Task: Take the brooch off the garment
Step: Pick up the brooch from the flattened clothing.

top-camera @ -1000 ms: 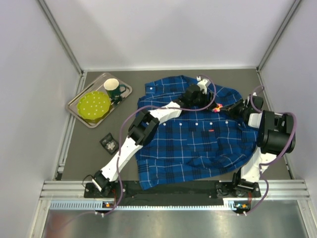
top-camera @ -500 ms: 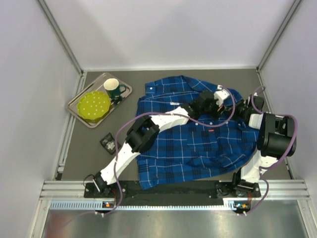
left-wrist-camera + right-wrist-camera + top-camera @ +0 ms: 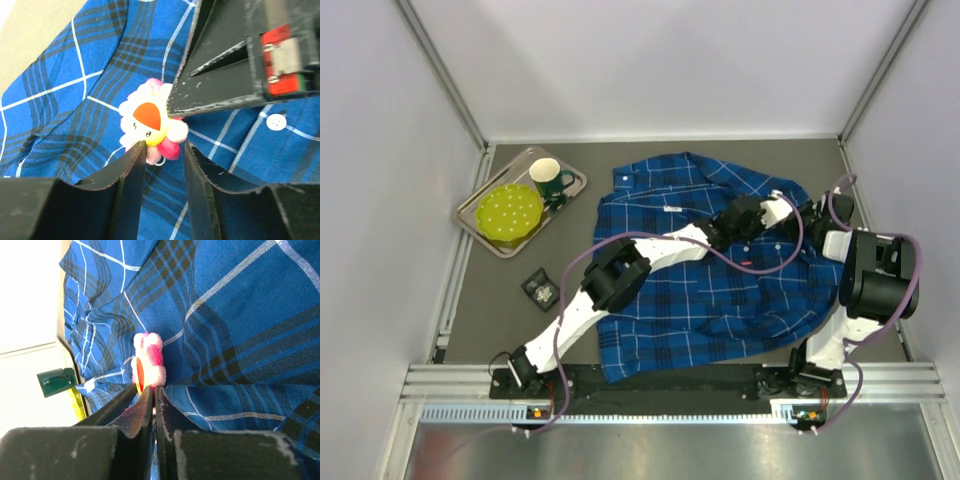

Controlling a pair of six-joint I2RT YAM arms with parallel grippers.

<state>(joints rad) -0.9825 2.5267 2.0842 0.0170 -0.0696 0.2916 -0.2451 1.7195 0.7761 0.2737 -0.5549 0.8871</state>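
Brooch (image 3: pixel 150 131) at my left gripper's (image 3: pixel 160 162) twelve o'clock is sitting between half-open fingers, ungripped, while my closed right gripper (image 3: pixel 152 407) is pinching the garment (image 3: pixel 720 290), so I'm risking tearing cloth.

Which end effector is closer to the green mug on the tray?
Left. The left end effector is over the shirt, right of the mug; the right end effector is farther right.

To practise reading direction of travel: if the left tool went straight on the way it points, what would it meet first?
Probably the brooch, sitting right at the left tool tips on the garment; the right tool lies just beyond it, though depth is unclear.
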